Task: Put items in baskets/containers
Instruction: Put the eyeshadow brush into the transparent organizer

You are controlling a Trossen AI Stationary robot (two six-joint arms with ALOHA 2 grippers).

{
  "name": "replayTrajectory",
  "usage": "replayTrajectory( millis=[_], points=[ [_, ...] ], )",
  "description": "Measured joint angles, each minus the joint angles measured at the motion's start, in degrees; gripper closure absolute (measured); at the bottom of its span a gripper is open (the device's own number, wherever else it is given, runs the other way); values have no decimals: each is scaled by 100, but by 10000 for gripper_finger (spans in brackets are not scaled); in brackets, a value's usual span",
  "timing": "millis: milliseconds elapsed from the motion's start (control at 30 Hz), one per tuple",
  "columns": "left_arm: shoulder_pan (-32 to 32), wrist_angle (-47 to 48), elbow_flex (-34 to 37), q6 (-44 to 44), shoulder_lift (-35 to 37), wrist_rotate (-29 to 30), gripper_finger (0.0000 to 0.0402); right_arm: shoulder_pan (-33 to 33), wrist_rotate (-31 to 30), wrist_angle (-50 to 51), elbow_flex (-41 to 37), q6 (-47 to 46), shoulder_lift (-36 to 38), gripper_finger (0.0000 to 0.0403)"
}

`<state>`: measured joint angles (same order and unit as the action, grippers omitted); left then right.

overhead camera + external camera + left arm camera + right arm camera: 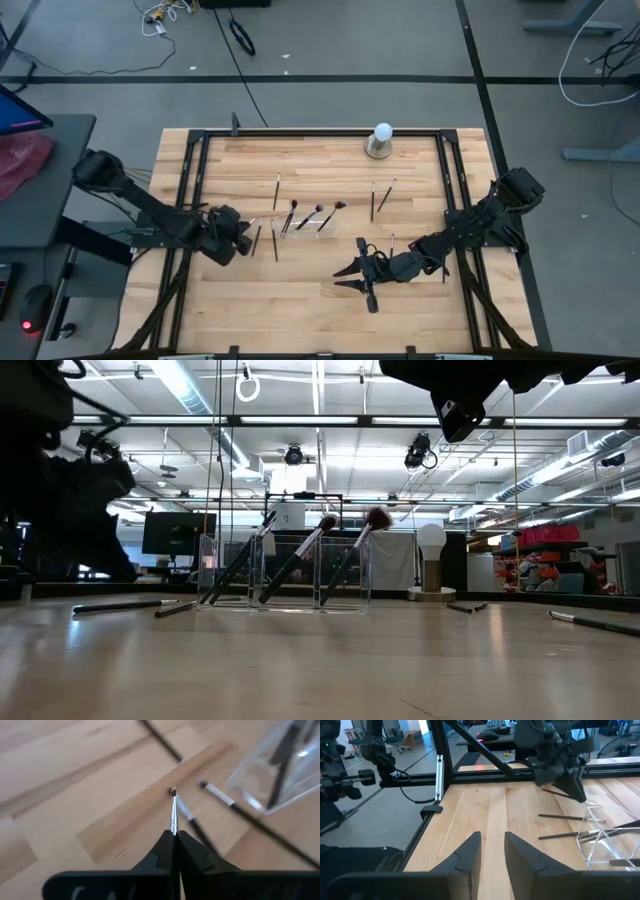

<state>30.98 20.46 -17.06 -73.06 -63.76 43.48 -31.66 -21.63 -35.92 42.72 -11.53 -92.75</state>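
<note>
Brush (173, 815), thin with a silvery ferrule, sits clamped between the left gripper (174, 836) jaws just beside the clear holder (305, 224), seemingly lifted off the desk (300, 300). Right gripper (362, 277) hovers nearby, jaws slightly apart and empty.

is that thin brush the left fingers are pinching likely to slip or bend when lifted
The brush looks like a straight, stiff stick, so it probably won't bend. It is very thin and gripped near one end by the left gripper, so it may pivot or slip. Being round, it would likely roll if dropped.
</note>
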Motion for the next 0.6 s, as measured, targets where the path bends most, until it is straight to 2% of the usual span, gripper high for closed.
replayTrajectory(
  millis=[200,467,600],
  points=[
    [254,-856,-2,881,491,483,387,0,0,2,0,2,0,317],
    [505,-3649,-12,3155,554,531,388,1,0,7,0,4,0,317],
    [579,-4957,-15,4111,436,187,389,39,0,-89,4,29,-141,317]
  ],
)
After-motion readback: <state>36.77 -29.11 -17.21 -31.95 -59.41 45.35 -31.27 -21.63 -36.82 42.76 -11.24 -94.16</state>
